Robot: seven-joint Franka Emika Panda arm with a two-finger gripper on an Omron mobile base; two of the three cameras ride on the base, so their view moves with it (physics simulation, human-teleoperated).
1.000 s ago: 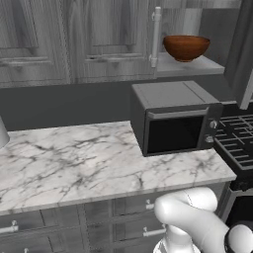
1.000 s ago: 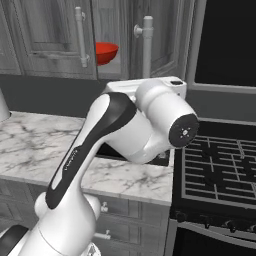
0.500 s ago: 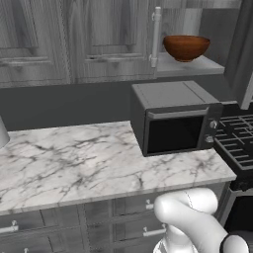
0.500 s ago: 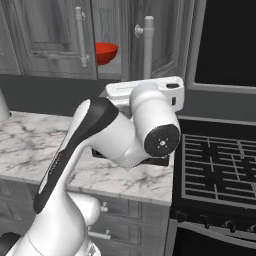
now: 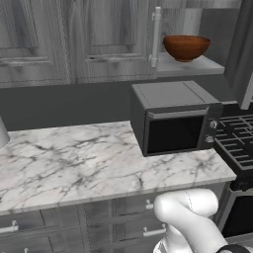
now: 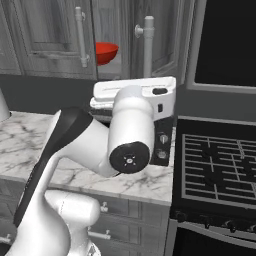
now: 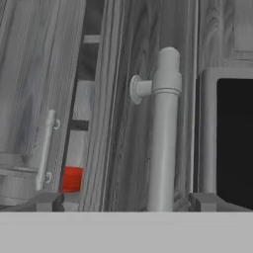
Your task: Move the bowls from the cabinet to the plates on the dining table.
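The dark brown bowl [image 5: 186, 47] sits on the grey shelf of the open cabinet [image 5: 113, 44], above the microwave. The red bowl [image 6: 106, 51] shows in the gap between two cabinet doors, and as a red sliver [image 7: 72, 178] in the hand view. My gripper [image 7: 126, 201] is open with nothing between its wide-set fingertips [image 7: 49, 201]. It points at the cabinet front, with a thick silver bar handle [image 7: 165, 128] close ahead. The plates and the dining table are out of view.
A dark microwave [image 5: 173, 123] stands on the marble counter [image 5: 74, 163] below the brown bowl. A black stove [image 6: 220, 165] lies to the right. My white arm [image 6: 125, 145] rises in front of the counter. Low drawers [image 5: 123, 217] run under the counter.
In the right base view my arm's big joint has swung left and lower. The bowls have not moved. The gripper stays open.
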